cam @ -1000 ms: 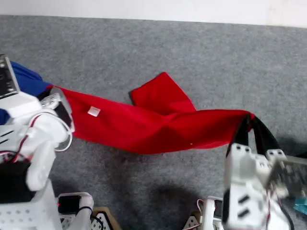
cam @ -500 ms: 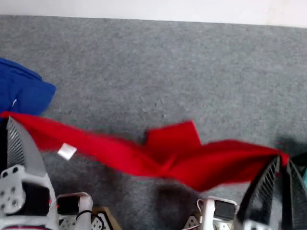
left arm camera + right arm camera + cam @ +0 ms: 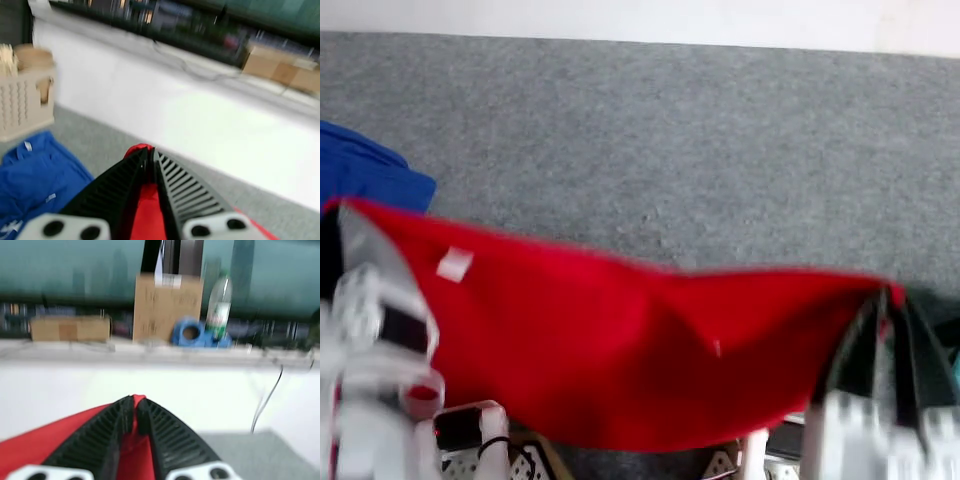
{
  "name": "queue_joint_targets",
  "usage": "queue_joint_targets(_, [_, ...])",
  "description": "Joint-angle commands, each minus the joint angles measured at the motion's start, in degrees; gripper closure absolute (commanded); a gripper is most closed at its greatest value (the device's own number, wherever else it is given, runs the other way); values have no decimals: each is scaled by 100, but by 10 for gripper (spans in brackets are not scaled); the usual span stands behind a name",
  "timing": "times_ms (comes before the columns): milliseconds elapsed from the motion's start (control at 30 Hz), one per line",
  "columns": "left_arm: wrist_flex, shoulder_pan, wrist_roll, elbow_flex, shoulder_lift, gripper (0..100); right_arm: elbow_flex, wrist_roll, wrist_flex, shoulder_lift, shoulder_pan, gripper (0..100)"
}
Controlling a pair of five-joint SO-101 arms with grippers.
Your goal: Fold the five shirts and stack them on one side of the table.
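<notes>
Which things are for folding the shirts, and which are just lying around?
For the job:
red shirt, gripped by the left gripper and right gripper
blue shirt

Just lying about:
basket
cardboard box
bottle

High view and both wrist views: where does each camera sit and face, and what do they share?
High view: fixed overhead, looking down at the grey felt table; both white arms show, holding a red cloth shirt.
Left wrist view: on the left arm, facing along the left gripper, shut on the shirt.
Right wrist view: likewise, along the right gripper.
Shared: the red shirt; high and left wrist, also a blue cloth shirt.
</notes>
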Motion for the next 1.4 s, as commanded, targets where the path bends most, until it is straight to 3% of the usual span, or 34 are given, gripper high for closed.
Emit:
queue_joint_targets(0, [-1275, -75, 26, 1121, 611, 994, 1314, 26, -1314, 637, -31, 991])
queue_joint_targets(200, [-3323, -75, 26, 2185, 1560, 994, 2879, 62, -3837, 1437, -40, 991])
queue_joint_targets(367, [-4967, -40, 26, 2264, 2747, 994, 3310, 62, -5332, 2484, -312, 991])
queue_joint_targets(800, [-6602, 22, 26, 1305, 4980, 994, 3143, 70, -8699, 5314, -620, 989])
queue_joint_targets(1367, [-7385, 470, 26, -470, 6193, 994, -382, 26, -8866, 8119, -523, 991])
